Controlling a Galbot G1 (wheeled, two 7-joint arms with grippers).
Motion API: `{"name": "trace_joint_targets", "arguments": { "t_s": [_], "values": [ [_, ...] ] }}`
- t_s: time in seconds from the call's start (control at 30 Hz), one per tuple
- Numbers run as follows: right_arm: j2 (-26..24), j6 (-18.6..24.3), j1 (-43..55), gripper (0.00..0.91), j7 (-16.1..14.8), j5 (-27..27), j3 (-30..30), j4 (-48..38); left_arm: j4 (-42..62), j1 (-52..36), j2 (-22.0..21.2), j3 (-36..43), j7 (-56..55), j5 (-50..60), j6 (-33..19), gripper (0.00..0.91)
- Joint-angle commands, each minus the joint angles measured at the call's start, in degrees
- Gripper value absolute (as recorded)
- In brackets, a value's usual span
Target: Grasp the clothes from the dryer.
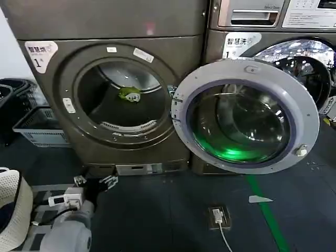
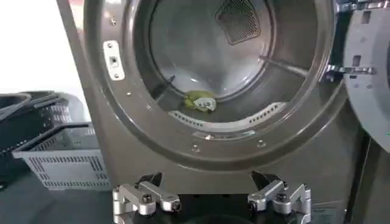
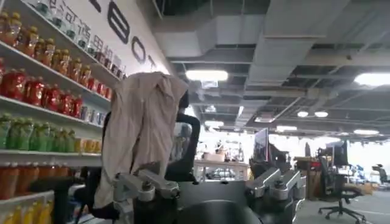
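Note:
The dryer [image 1: 68, 131] stands with its round door [image 1: 310, 113] swung open to the right. Inside the drum lies a small green piece of clothes [image 1: 129, 94], near the drum's bottom [image 2: 200, 101]. My left gripper [image 1: 94, 181] hangs low in front of the dryer, below the opening and outside the drum. Its jaws [image 2: 207, 179] stand open and hold nothing. My right gripper [image 3: 207, 182] points away into the room, open and holding nothing.
A grey laundry basket [image 1: 39, 128] sits on the floor left of the dryer [image 2: 61, 158]. A second machine [image 1: 294, 63] stands on the right, behind the open door. A floor socket with a cable [image 1: 218, 216] lies ahead. A white hamper [image 1: 10, 210] is at my left.

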Motion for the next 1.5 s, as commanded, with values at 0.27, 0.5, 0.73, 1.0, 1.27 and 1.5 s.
{"name": "trace_joint_targets", "arguments": {
  "t_s": [0.27,0.5,0.73,1.0,1.27,1.5],
  "values": [
    [0.4,2.57,0.17,0.907,2.55,2.27,0.25,-0.29,0.41,-1.33,0.07,0.05,0.71,0.16,2.81,0.907],
    [0.59,2.8,-0.11,0.907,3.22,2.96,0.96,-0.68,0.7,-2.15,0.06,0.36,1.1,0.36,2.81,0.907],
    [1.04,2.57,-0.18,0.907,3.68,3.26,1.25,-0.02,0.94,-1.86,0.05,0.46,1.04,0.69,2.81,0.907],
    [1.39,2.59,-0.28,0.907,3.75,3.23,1.52,-0.51,0.94,-1.75,-0.24,1.21,0.86,1.45,2.81,0.907],
    [1.26,2.52,-0.24,0.907,3.99,3.23,1.83,-1.13,0.46,-1.49,-0.19,1.54,0.96,1.62,2.81,0.907],
    [1.54,2.52,-0.22,0.907,3.91,3.13,1.58,-1.52,0.54,-1.49,-0.29,1.56,1.06,1.56,2.81,0.907]
  ]
}}
